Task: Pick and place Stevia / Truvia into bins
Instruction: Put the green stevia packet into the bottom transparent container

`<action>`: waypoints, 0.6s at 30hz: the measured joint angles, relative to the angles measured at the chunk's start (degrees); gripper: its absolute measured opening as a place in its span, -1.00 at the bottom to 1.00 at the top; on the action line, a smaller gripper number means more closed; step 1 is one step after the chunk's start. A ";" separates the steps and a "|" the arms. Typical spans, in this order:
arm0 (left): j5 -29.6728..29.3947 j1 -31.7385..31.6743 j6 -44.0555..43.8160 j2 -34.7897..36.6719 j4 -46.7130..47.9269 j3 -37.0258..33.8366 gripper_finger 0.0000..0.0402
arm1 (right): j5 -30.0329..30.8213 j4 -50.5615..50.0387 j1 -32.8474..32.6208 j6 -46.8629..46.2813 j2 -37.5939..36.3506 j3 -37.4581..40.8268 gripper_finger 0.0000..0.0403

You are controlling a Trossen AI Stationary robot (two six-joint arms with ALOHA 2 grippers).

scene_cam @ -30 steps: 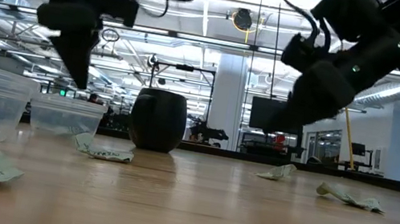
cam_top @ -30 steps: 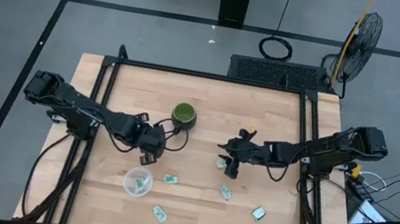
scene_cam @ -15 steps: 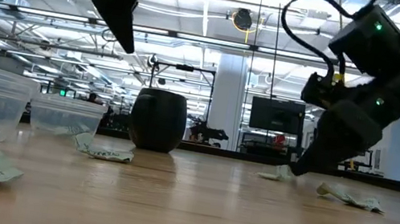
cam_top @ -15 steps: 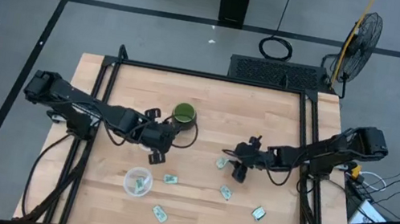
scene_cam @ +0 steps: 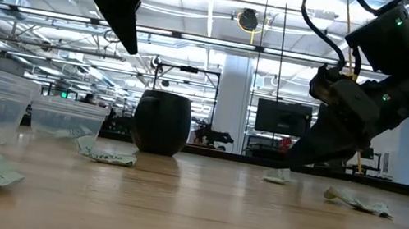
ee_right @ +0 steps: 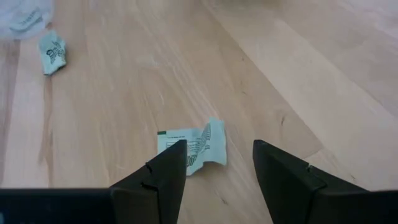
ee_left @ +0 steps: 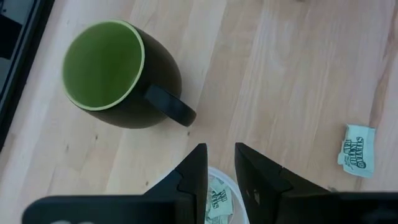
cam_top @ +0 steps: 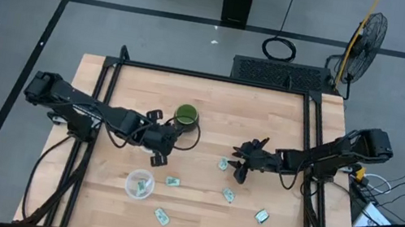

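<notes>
The Stevia packets are lying scattered over the wooden table (cam_top: 283, 127), small pale green and white paper rectangles, most of them crumpled. One creased packet (ee_right: 194, 147) is lying flat on the wood just ahead of the right gripper (cam_top: 236, 167), showing between its two dark fingers (ee_right: 155, 177) in the right wrist view; in the high view the same packet (cam_top: 223, 165) is sitting just beside the fingertips. Those fingers are standing wide apart, holding nothing, and whether they are touching the paper cannot be told. In the low view the right gripper (scene_cam: 297, 157) is hanging low over the packet (scene_cam: 277, 175). Four more packets are lying nearer the front edge: one (cam_top: 172, 181) just beside a clear bin (cam_top: 139, 184), one (cam_top: 161, 216) near the edge, one (cam_top: 228, 194) below the right gripper and one (cam_top: 261, 216) toward the right. The bin is holding packets inside. The left gripper (cam_top: 159, 157) is hovering near the dark green mug (cam_top: 186, 116), its fingers (ee_left: 194, 174) parted only a little and gripping nothing. A second clear bin (ee_left: 217, 196) with packets in it is showing past those fingers in the left wrist view.
</notes>
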State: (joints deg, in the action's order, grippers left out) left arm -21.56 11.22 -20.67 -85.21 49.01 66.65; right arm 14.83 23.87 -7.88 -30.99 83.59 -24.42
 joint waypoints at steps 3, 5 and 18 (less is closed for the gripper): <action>0.00 0.00 0.00 0.00 0.00 0.00 -0.56 | 0.02 0.33 0.00 1.60 0.00 0.01 -0.11; 0.00 0.00 0.00 0.00 0.00 0.00 -0.56 | 0.02 1.28 0.00 2.15 0.00 0.01 -0.11; -1.46 0.00 0.93 0.00 -0.10 0.00 -0.56 | 0.47 8.56 -0.09 4.88 8.56 -0.05 -0.12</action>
State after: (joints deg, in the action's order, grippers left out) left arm -23.03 11.22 -19.74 -85.21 48.92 66.65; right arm 15.30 32.43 -7.97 -26.11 92.15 -24.47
